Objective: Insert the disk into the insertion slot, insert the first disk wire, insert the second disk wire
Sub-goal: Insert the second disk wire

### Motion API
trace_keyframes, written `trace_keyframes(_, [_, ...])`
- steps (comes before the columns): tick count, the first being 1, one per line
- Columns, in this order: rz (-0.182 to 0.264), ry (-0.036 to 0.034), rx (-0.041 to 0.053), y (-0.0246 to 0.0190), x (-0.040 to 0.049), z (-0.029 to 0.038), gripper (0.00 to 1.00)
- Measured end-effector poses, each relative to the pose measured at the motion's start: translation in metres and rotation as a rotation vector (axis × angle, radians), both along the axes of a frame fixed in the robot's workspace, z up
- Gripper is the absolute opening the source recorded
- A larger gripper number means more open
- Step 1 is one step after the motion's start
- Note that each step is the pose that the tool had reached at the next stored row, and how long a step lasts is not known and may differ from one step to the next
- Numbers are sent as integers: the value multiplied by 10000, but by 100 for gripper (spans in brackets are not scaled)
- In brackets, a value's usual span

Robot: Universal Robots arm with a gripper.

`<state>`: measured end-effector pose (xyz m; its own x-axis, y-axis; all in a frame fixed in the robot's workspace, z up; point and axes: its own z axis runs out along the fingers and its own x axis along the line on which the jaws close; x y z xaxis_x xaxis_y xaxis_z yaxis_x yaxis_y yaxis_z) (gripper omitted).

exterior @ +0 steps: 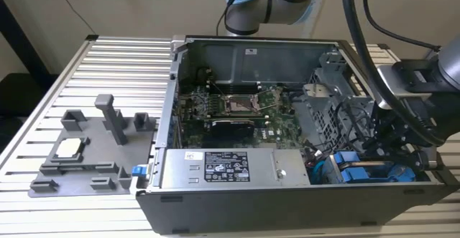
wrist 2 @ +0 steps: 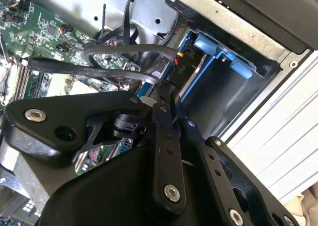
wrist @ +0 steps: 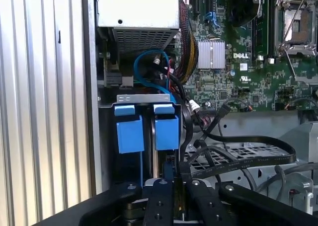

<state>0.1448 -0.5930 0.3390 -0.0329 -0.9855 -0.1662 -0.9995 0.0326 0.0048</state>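
The gripper (wrist: 174,180) has its fingers (wrist: 161,196) drawn close together. Whether they pinch a plug I cannot tell. Just ahead of them the disk (wrist: 166,130) sits in the insertion slot (wrist: 164,104), blue handle outward, beside the other drive (wrist: 128,132) — so step one looks done. Loose black wires (wrist: 238,139) lie beside the fingers, and the wiring seems unfinished. Farther off, the power box (exterior: 234,170) carries a white label with fine print.

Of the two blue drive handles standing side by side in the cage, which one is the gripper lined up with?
In the first wrist view, the handle nearer the black cables: the gripper sits directly at its end. The other handle, beside the case wall, lies off to the side.
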Motion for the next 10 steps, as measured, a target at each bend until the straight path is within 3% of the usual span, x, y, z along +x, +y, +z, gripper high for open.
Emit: trace_keyframes(10, [-41,1,4,1,0,-24,16])
